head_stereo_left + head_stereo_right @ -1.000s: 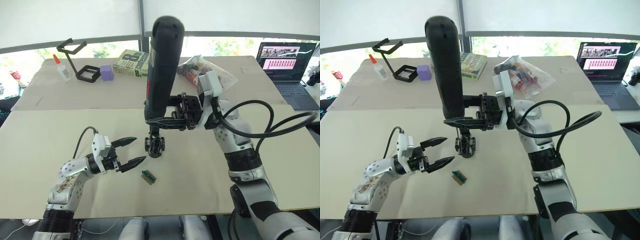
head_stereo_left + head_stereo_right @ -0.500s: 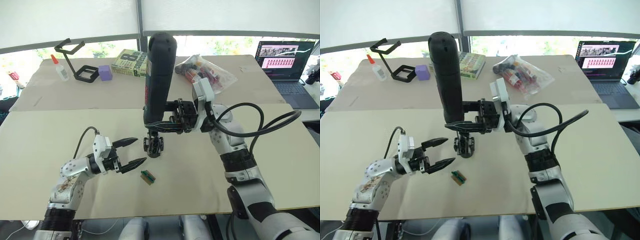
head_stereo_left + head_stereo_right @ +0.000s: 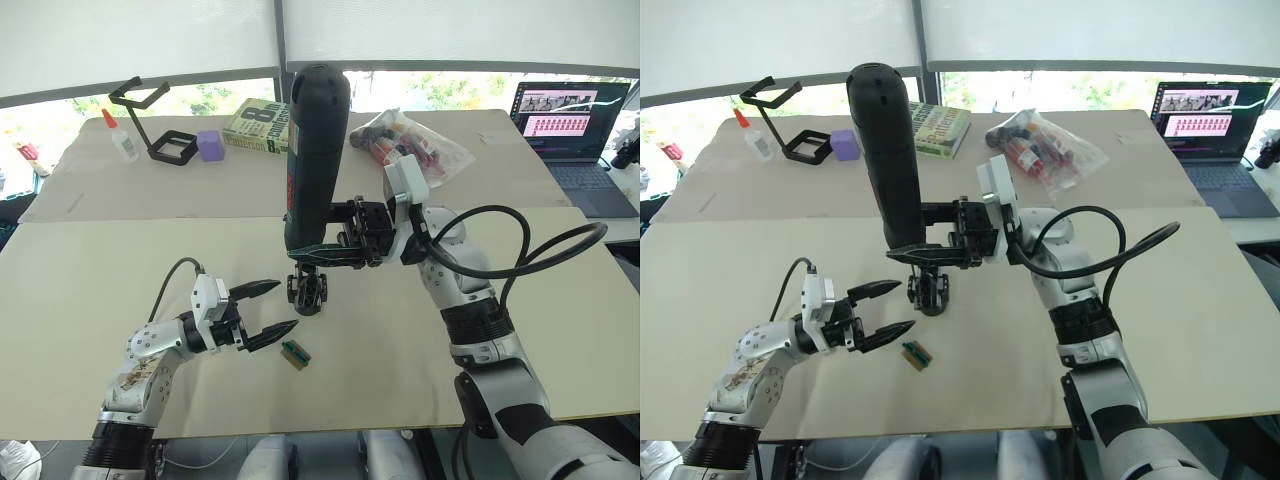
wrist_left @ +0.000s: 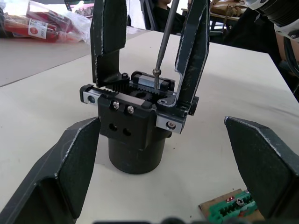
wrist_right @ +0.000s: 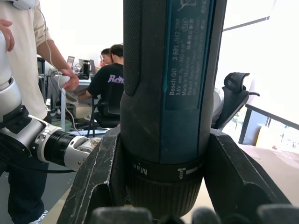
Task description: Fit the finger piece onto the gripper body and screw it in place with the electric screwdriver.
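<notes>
The gripper body [image 3: 307, 290] stands upright on the table, a black block on a round base [image 4: 135, 149]. Two tapered black fingers rise from its rail; the finger piece is one of them, I cannot tell which. My right gripper [image 3: 305, 245] is shut on the lower end of the electric screwdriver [image 3: 315, 150], held upright above the body. Its thin bit [image 4: 166, 37] comes down onto a screw between the two fingers. My left gripper [image 3: 285, 306] is open, low over the table just left of the body, with its fingers [image 4: 70, 163] on either side of it, apart from it.
A small green-and-brown block [image 3: 296, 354] lies just in front of the gripper body. At the back are a black wire stand [image 3: 160, 125], a glue bottle [image 3: 124, 138], a purple block [image 3: 212, 145], a book [image 3: 262, 125] and a clear bag [image 3: 415, 140]. A laptop [image 3: 575, 130] sits far right.
The right arm held the screwdriver over the gripper body, almost still. The left gripper, still open, shifted slightly right, toward the body.
</notes>
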